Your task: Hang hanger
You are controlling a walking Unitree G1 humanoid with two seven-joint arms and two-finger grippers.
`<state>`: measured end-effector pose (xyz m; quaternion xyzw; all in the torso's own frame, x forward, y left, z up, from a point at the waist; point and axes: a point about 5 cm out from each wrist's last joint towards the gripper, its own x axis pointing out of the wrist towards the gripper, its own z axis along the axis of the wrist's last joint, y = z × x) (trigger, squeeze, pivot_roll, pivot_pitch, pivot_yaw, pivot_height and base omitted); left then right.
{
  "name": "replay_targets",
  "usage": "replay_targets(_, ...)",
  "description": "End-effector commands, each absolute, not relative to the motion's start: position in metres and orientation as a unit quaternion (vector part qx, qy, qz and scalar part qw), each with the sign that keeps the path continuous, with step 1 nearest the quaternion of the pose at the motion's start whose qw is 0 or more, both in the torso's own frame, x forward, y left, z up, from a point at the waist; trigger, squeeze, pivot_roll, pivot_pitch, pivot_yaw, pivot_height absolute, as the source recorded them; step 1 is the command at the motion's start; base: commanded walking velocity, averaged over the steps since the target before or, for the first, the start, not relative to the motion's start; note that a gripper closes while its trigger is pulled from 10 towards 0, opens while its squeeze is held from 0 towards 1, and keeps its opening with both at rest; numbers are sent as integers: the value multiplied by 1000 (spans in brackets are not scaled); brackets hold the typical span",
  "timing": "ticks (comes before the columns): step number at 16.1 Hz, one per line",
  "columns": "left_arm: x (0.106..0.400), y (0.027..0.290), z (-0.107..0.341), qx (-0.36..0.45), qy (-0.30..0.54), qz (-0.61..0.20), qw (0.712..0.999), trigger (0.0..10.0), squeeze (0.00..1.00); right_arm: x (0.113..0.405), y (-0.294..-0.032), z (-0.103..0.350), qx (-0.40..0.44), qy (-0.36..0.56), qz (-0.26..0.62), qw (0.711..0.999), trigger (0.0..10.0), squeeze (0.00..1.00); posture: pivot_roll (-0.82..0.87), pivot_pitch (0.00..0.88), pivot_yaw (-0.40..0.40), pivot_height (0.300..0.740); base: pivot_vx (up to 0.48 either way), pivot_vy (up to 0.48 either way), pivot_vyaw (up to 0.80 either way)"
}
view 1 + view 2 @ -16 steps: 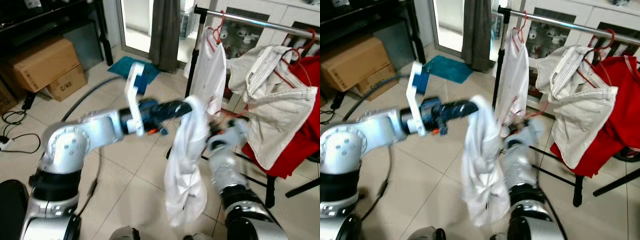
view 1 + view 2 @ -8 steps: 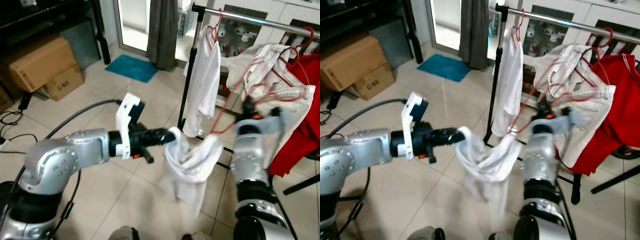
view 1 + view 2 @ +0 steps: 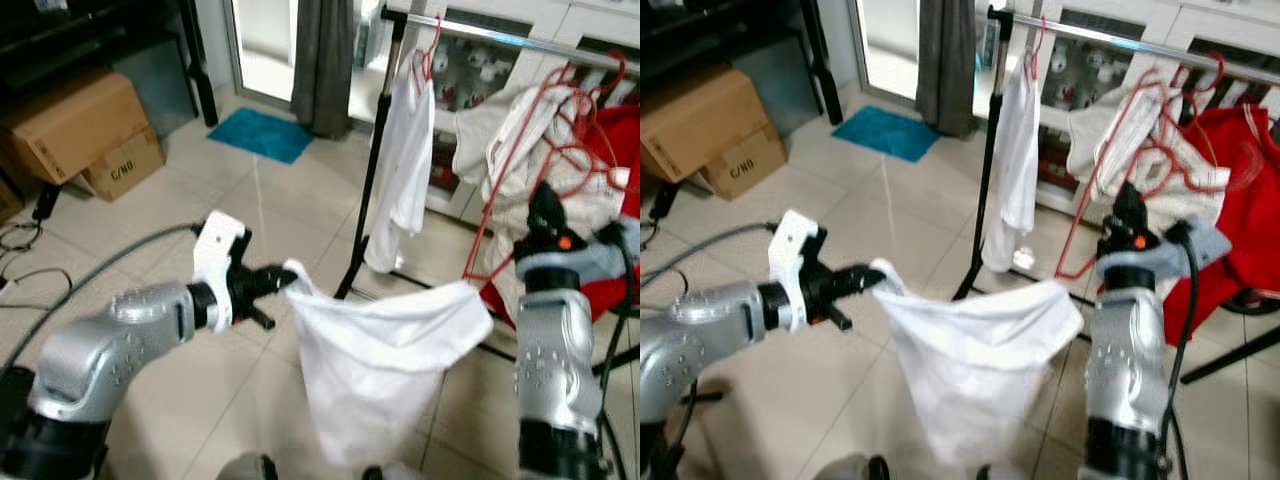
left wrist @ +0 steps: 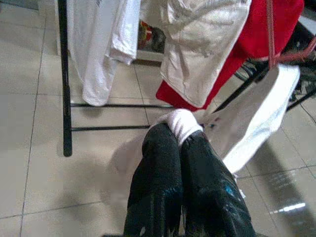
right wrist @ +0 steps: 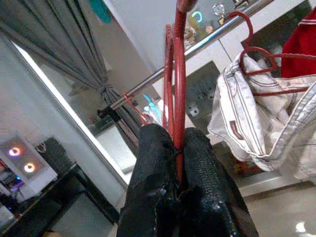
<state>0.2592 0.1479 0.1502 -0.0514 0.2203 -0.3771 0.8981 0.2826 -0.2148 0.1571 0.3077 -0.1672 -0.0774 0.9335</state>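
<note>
Tiled floor [image 3: 140,215], cardboard boxes [image 3: 85,130], blue mat [image 3: 262,135], rack feet

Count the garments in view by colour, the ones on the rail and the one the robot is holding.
White garments: 2, a shirt on the rail and the cloth stretched between the fingers.
Cream garments: 1.
Red garments: 1.
Total: 4.

A: what's in the background?

B: two cardboard boxes [image 3: 85,130] stacked far left under a dark desk [image 3: 60,25]. Teal mat [image 3: 262,136] on the tiled floor [image 3: 300,200] by the grey curtain [image 3: 322,60].

A: cables?

B: dark cable curving to the left arm's wrist, black cable [image 3: 20,235] near the boxes.

A: behind the rack?

B: white cabinet [image 3: 1200,25] with glass doors, small items inside, too blurred to tell.
</note>
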Motion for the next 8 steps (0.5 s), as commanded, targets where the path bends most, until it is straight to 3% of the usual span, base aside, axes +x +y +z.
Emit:
replay_targets(1, 261, 146, 147, -37, 215, -373, 902, 0, 0, 280, -213, 166, 318, -181, -73, 928, 0, 0, -1, 45, -13, 740, 0, 0, 0)
replay_targets(4, 269, 137, 146, -19, 191, -384, 903, 0, 0, 285, -201, 173, 315, -170, -57, 932, 0, 0, 3, 41, -16, 740, 0, 0, 0)
replay_targets(5, 275, 123, 151, -28, 169, -408, 897, 0, 0, 293, -195, 172, 299, -142, -66, 941, 0, 0, 5, 36, -24, 740, 0, 0, 0)
replay_targets(6, 281, 99, 164, -50, 133, -451, 881, 0, 0, 304, -188, 170, 279, -119, -79, 949, 0, 0, 3, 33, -22, 740, 0, 0, 0)
replay_targets(8, 277, 57, 206, -122, 57, -558, 819, 0, 0, 324, -179, 170, 277, -121, -97, 948, 0, 0, 2, 31, -22, 740, 0, 0, 0)
